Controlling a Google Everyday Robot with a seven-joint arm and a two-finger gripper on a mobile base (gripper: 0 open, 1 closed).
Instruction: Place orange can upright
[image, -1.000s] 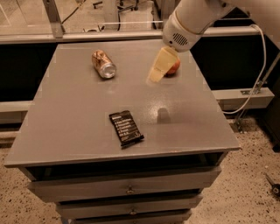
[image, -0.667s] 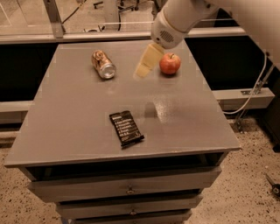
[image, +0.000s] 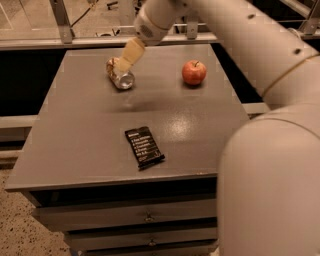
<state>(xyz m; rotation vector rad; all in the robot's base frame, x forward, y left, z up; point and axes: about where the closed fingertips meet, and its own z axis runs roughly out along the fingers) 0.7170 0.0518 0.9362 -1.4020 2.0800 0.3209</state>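
Note:
The orange can (image: 119, 75) lies on its side at the back left of the grey table (image: 90, 130), its silver end facing the front. My gripper (image: 128, 56) hangs from the white arm just above and slightly right of the can, its pale fingers (image: 131, 52) pointing down at the can's far end. It holds nothing that I can see.
A red apple (image: 194, 72) stands at the back right of the table. A black snack packet (image: 144, 146) lies flat near the front middle. My arm's white links fill the right side of the view. Drawers sit below the table top.
My gripper has moved left across the table, from in front of the apple to just over the orange can. The can, apple and packet have not moved.

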